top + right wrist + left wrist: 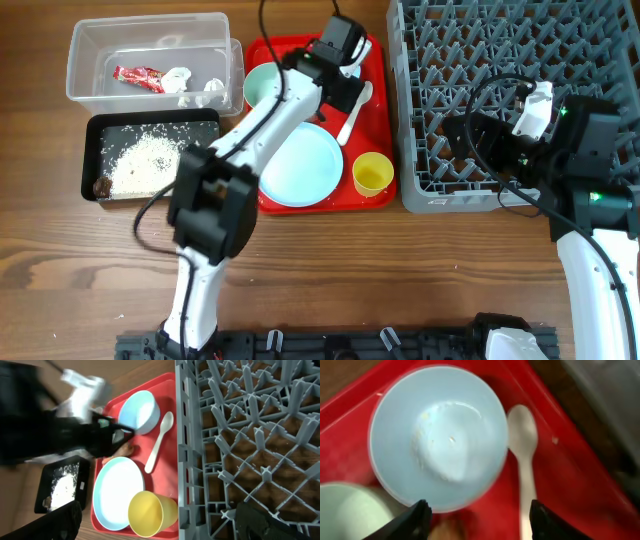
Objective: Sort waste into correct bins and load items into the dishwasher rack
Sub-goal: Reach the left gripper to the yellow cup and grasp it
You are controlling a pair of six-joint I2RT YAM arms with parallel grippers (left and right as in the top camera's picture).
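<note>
My left gripper [330, 72] [480, 527] is open above the back of the red serving tray [378, 70]. Just ahead of its fingers lies a pale blue bowl [437, 435], with a white spoon [522, 442] [355, 110] beside it. A blurred orange-brown piece [452, 530], perhaps the carrot, lies between the fingers. A teal bowl [262, 85], a light-blue plate [300, 165] and a yellow cup [372, 173] [150, 512] also sit on the tray. My right gripper [462, 140] [162, 527] is open and empty over the left edge of the grey dishwasher rack [500, 60].
A clear tub [90, 60] at the back left holds a red wrapper [138, 76] and white tissue [180, 80]. In front of it a black tray [95, 135] holds rice [150, 160] and a brown scrap [102, 185].
</note>
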